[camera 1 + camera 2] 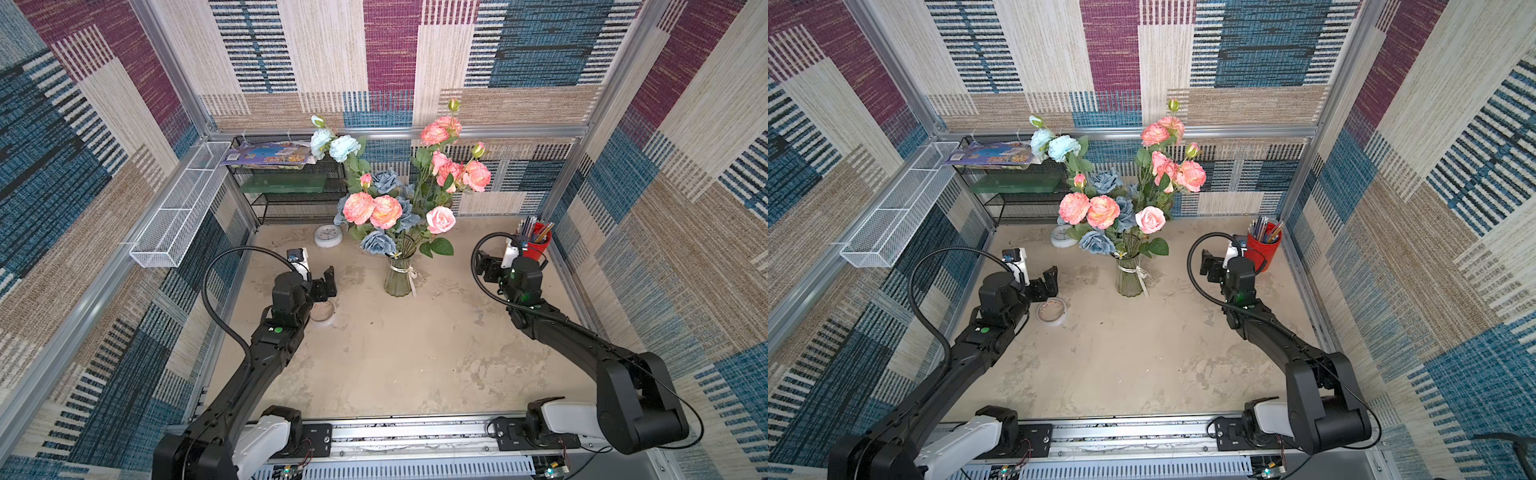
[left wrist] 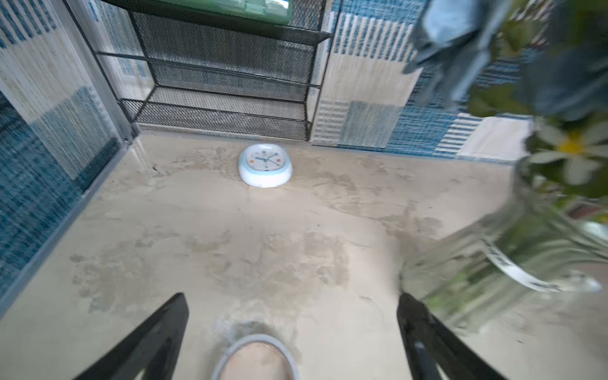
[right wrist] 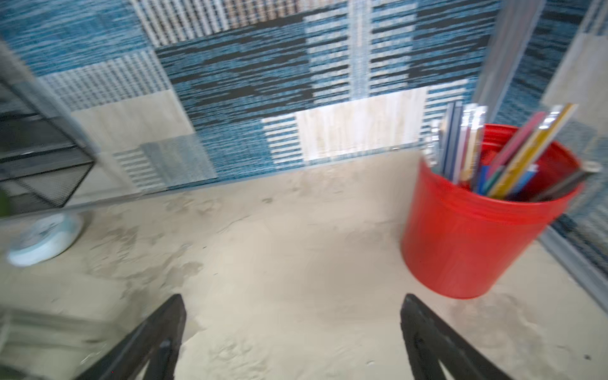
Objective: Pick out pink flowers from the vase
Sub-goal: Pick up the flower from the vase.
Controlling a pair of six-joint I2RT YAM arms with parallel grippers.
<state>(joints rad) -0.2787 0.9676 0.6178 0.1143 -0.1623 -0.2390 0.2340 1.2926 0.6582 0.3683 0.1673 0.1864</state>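
Vase found upright near the middle of the table, toward the back, twine and tag at the neck. Pink flowers all seated in it: two full blooms low at the front, a single rose beside them, a taller cluster rising higher behind. Shared with dusty-blue roses and pale aqua blooms.

Left gripper seen off to the vase's left, jaws spread wide, nothing between them; in the left wrist view, fingers apart over bare table, the vase close beside one of them, contact not resolvable through blur. Roll of tape noted flat on the table just below that gripper.

Right gripper seen to the vase's right, well apart from it, jaws likewise spread and empty. Red pencil cup standing near it at the back right corner.

Small white clock lying flat near the back, in front of the black mesh shelf. White wire basket fixed to the left wall.
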